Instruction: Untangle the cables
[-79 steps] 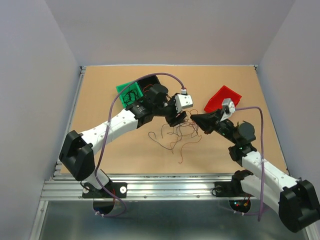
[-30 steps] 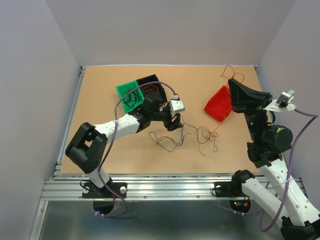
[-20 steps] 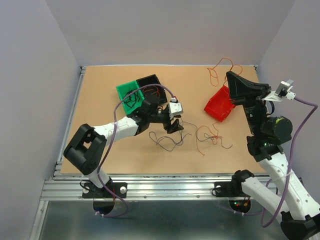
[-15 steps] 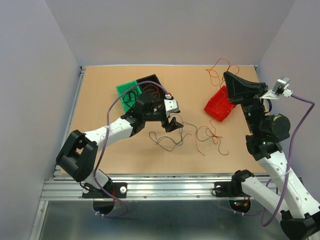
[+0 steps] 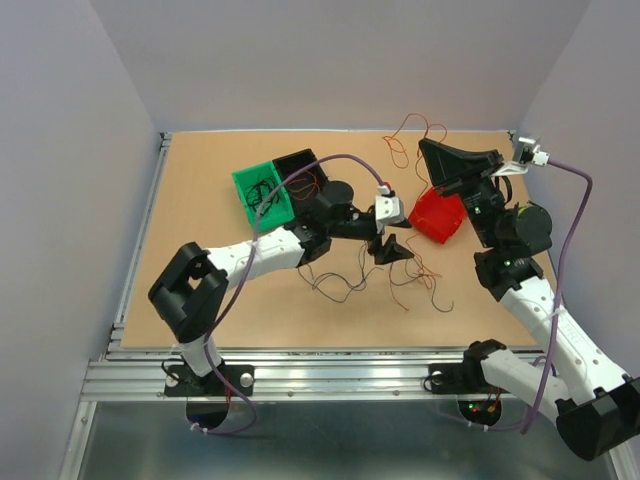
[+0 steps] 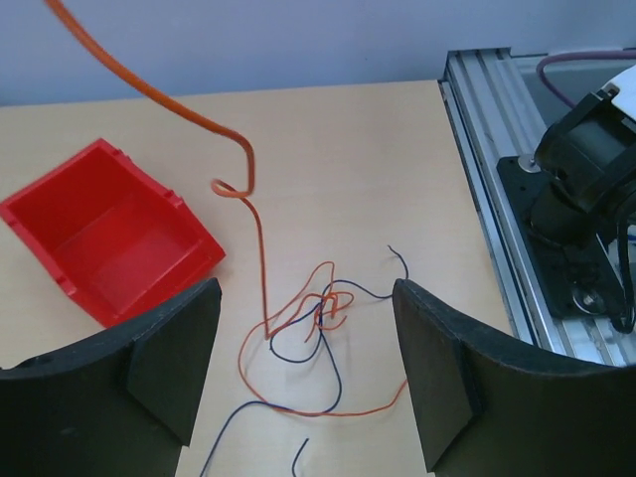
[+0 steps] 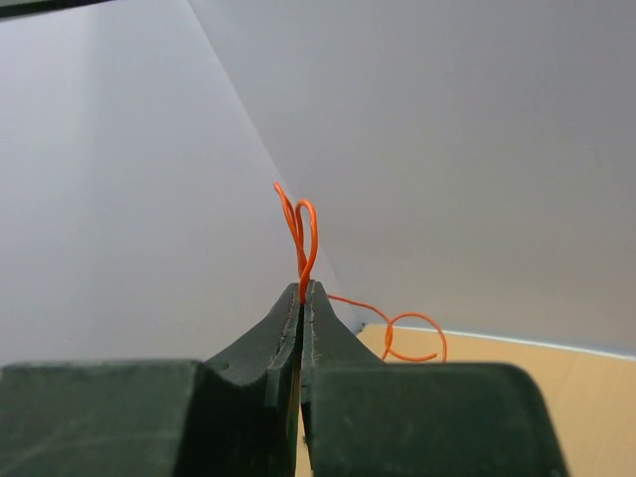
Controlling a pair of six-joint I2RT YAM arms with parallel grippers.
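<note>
right wrist: the right fingers [image 7: 301, 298] are pressed together on an orange cable [image 7: 301, 260], which loops above the tips against the wall.

top: the right fingers are raised over the red bin [image 5: 437, 215], the orange cable curling above them and trailing down to the tangle [image 5: 403, 282] of orange and black cables on the surface [image 5: 230, 325]. half a second ago these fingers were further right. the left fingers [image 5: 390, 250] stand wide apart, holding nothing. they were near the green bin [image 5: 262, 197] and black bin [image 5: 300, 165] then, and are now just beside the red bin, over the tangle. both those bins hold a few cables.

left wrist: the orange cable drops from the upper left, hooks once, then runs straight down into the tangle, which lies on the surface between the two parted fingers. the red bin sits to the left, nothing in it.
</note>
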